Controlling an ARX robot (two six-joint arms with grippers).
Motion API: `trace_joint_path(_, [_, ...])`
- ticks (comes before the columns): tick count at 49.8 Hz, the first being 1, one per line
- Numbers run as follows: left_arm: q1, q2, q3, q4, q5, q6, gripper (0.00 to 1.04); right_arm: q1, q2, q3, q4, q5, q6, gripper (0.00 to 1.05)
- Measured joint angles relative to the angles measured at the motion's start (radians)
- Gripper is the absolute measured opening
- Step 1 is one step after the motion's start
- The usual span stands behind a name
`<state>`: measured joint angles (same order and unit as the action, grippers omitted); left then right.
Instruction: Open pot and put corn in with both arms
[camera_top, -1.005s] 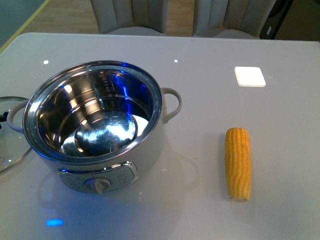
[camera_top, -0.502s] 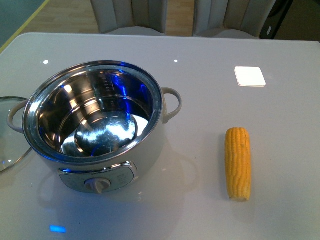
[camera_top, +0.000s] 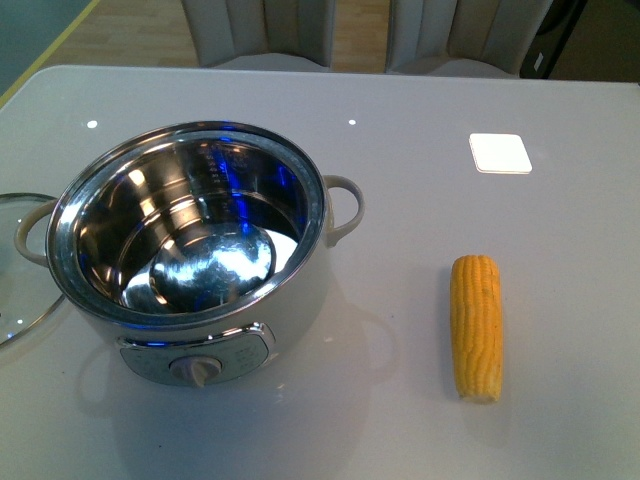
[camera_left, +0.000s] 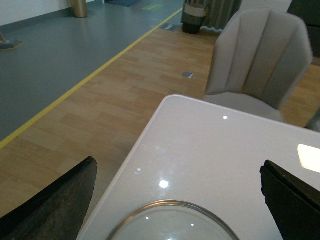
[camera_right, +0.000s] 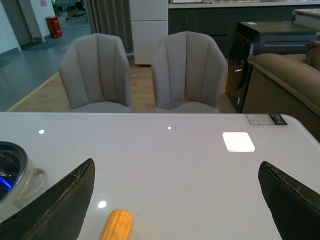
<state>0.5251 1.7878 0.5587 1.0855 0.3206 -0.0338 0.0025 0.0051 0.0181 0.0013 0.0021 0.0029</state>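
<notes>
Lid (camera_top: 12, 300) of glass lies flat at the far left edge of the surface (camera_top: 400, 120), just beside the pot (camera_top: 300, 300). Pot stands uncovered, steel bowl exposed, knob facing front. Corn (camera_top: 476, 325) lies on the surface well apart to the right, pointing front to back. Left claw (camera_left: 177, 170) is spread wide above the lid, grasping nothing. Right claw (camera_right: 175, 170) is likewise released, above the surface near the corn.
</notes>
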Motion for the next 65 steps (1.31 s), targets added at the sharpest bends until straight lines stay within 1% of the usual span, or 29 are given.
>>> trace_joint_path(5, [0.008, -0.212, -0.082, -0.109, 0.054, -0.047, 0.98, 0.0, 0.0, 0.0, 0.0, 0.0, 0.0, 0.96])
trace_joint_path(8, [0.006, -0.305, -0.138, -0.075, 0.15, -0.02, 0.88, 0.0, 0.0, 0.0, 0.0, 0.0, 0.0, 0.96])
trace_joint_path(11, [-0.025, -0.422, -0.208, -0.101, 0.151, -0.002, 0.77, 0.0, 0.0, 0.0, 0.0, 0.0, 0.0, 0.96])
trace_joint_path(16, [-0.136, -0.723, -0.374, -0.27, 0.052, 0.016, 0.52, 0.0, 0.0, 0.0, 0.0, 0.0, 0.0, 0.96])
trace_joint_path(21, [-0.218, -0.954, -0.454, -0.422, -0.027, 0.021, 0.34, 0.0, 0.0, 0.0, 0.0, 0.0, 0.0, 0.96])
trace_joint_path(22, [-0.241, -1.025, -0.473, -0.472, -0.051, 0.022, 0.29, 0.0, 0.0, 0.0, 0.0, 0.0, 0.0, 0.96])
trace_joint_path(24, [-0.265, -1.094, -0.491, -0.522, -0.077, 0.023, 0.23, 0.0, 0.0, 0.0, 0.0, 0.0, 0.0, 0.96])
trace_joint_path(27, [-0.32, -1.233, -0.521, -0.623, -0.14, 0.023, 0.12, 0.0, 0.0, 0.0, 0.0, 0.0, 0.0, 0.96])
trace_joint_path(28, [-0.328, -1.253, -0.528, -0.631, -0.146, 0.023, 0.11, 0.0, 0.0, 0.0, 0.0, 0.0, 0.0, 0.96])
trace_joint_path(30, [-0.354, -1.32, -0.546, -0.658, -0.165, 0.023, 0.04, 0.0, 0.0, 0.0, 0.0, 0.0, 0.0, 0.96])
trace_joint_path(34, [-0.38, -1.381, -0.546, -0.687, -0.18, 0.025, 0.04, 0.0, 0.0, 0.0, 0.0, 0.0, 0.0, 0.96])
trace_joint_path(37, [-0.403, -1.419, -0.546, -0.718, -0.21, 0.025, 0.04, 0.0, 0.0, 0.0, 0.0, 0.0, 0.0, 0.96])
trace_joint_path(38, [-0.42, -1.431, -0.546, -0.727, -0.232, 0.026, 0.04, 0.0, 0.0, 0.0, 0.0, 0.0, 0.0, 0.96])
trace_joint_path(39, [-0.457, -1.446, -0.546, -0.748, -0.288, 0.025, 0.04, 0.0, 0.0, 0.0, 0.0, 0.0, 0.0, 0.96])
trace_joint_path(40, [-0.486, -1.461, -0.546, -0.762, -0.309, 0.025, 0.04, 0.0, 0.0, 0.0, 0.0, 0.002, 0.0, 0.96])
trace_joint_path(42, [-0.513, -1.482, -0.546, -0.779, -0.306, 0.027, 0.04, 0.0, 0.0, 0.0, 0.0, -0.001, 0.0, 0.96])
trace_joint_path(47, [-0.521, -1.517, -0.546, -0.814, -0.321, 0.027, 0.04, 0.0, 0.0, 0.0, 0.0, 0.0, 0.0, 0.96])
trace_joint_path(65, [-0.523, -1.621, -0.546, -0.919, -0.321, 0.027, 0.04, 0.0, 0.0, 0.0, 0.0, 0.0, 0.0, 0.96])
